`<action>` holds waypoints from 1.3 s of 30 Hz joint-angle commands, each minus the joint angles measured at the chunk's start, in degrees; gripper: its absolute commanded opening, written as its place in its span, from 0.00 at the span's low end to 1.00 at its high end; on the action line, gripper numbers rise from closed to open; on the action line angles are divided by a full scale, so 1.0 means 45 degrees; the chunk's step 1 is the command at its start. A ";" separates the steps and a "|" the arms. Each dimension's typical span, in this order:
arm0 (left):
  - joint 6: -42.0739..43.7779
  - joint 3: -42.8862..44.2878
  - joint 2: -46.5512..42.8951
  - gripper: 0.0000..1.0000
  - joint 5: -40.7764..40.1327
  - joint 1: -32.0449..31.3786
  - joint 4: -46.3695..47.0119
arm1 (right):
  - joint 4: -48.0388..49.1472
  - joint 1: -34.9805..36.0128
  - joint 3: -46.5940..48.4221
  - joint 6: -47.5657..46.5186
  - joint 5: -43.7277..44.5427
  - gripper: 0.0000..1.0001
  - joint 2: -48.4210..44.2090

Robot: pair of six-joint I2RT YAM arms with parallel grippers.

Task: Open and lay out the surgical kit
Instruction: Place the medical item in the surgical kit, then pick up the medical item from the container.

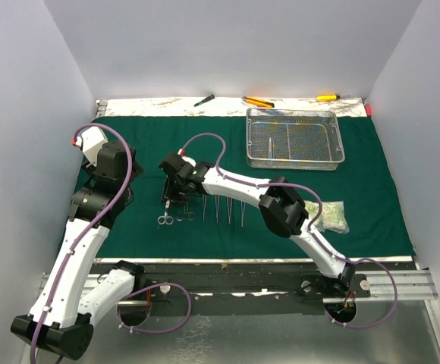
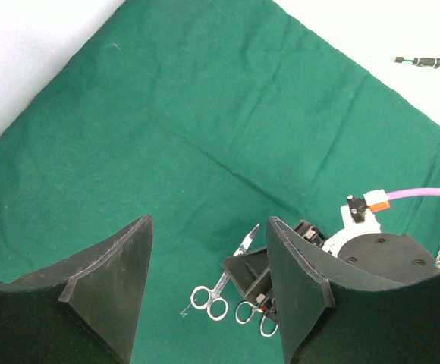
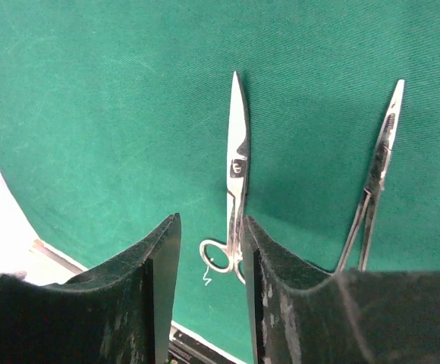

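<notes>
The dark green cloth (image 1: 243, 174) lies spread flat on the table. The silver wire-mesh tray (image 1: 334, 155) stands on it at the back right. A pair of small steel scissors (image 1: 165, 218) lies at the left end of a row of slim clamps and tweezers (image 1: 224, 210). Clear packets (image 1: 331, 217) lie to the right, partly behind the right arm. My right gripper (image 1: 173, 199) hovers open over the scissors (image 3: 237, 171), whose ring shows between its fingers; a clamp (image 3: 377, 171) lies beside them. My left gripper (image 2: 209, 303) is open and empty above the cloth, looking down on the scissors (image 2: 218, 290).
Green-handled (image 1: 203, 99), orange (image 1: 258, 101) and yellow (image 1: 328, 97) screwdrivers lie on the bare strip behind the cloth. White walls close in the left, back and right sides. A dark rail (image 1: 243, 277) runs along the near edge.
</notes>
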 commanded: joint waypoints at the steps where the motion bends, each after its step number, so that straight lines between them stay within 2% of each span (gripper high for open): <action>1: 0.0199 0.0351 -0.0034 0.63 0.0247 0.0037 -0.0126 | -0.0373 -0.0047 0.0282 -0.1445 0.1262 0.42 -0.1915; 10: 0.0821 0.0793 0.0455 0.63 0.1339 0.0037 0.0724 | -0.0911 -0.2734 -0.2124 -0.5290 0.3356 0.43 -0.6134; 15: 0.1103 0.0918 0.1162 0.63 0.2013 0.0038 0.1391 | -0.1794 -0.4924 -0.2792 -0.7102 0.4892 0.46 -0.7037; 21: 0.1264 0.1156 0.2230 0.63 0.2343 0.0037 0.2277 | -0.2947 -0.7676 -0.2741 -0.8377 0.3840 0.45 -0.6220; 25: 0.1344 0.1438 0.3110 0.63 0.2495 0.0037 0.2765 | -0.4175 -0.8881 -0.1899 -0.9493 0.2547 0.40 -0.4556; 30: 0.1324 0.1858 0.4300 0.63 0.2801 0.0032 0.3021 | -0.4512 -0.9117 -0.1250 -1.1093 0.2122 0.37 -0.3095; 39: 0.1346 0.2545 0.5825 0.63 0.3114 0.0026 0.3175 | -0.4336 -0.9318 -0.0226 -1.1755 0.2358 0.34 -0.1521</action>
